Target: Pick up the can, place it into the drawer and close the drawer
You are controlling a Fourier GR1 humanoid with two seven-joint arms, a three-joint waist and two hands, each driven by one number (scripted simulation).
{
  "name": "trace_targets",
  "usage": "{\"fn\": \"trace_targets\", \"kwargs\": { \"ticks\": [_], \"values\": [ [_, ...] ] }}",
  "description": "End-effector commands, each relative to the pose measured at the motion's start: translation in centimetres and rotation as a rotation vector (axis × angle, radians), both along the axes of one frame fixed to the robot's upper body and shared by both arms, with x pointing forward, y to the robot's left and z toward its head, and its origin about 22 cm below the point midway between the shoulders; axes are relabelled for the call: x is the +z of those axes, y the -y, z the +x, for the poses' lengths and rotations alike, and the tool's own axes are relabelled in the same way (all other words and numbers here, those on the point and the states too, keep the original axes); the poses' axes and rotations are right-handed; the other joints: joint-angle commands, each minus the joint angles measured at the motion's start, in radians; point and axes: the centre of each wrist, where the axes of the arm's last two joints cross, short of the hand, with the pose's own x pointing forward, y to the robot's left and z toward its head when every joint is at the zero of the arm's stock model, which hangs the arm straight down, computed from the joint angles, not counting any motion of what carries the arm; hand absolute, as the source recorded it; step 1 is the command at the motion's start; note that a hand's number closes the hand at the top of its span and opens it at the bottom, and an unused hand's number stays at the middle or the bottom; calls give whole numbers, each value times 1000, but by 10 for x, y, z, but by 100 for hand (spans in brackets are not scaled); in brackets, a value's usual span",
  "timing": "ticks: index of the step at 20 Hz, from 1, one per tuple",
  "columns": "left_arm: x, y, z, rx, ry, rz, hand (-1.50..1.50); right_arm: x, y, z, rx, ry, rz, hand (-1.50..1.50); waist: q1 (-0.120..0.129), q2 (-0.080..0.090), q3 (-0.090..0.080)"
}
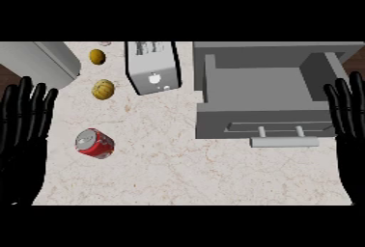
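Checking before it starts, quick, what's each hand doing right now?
Left hand: open, holding nothing.
Right hand: open, holding nothing.

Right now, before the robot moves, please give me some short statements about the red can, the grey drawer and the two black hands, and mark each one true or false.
1. The red metal can lies on its side on the pale marble counter. True.
2. The grey drawer is closed. False: it stands pulled open.
3. The can is inside the drawer. False: it lies on the counter, left of it.
4. The black left hand and black right hand are both open, holding nothing. True.
5. The drawer's grey bar handle faces the robot. True.
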Motion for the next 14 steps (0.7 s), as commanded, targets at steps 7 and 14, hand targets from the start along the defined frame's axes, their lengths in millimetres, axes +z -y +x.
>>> {"fn": "trace_targets", "kwargs": {
  "ticks": [7,14],
  "values": [
    [-32,-34,-23,722,-259,-159,-150,-38,20,-4,-166,-256,72,-150,33,-1,-17],
    [-17,6,-34,869,-350,-278,-150,-22,31,-4,-169,-319,94,-150,6,-16,-14]
  ]
}}
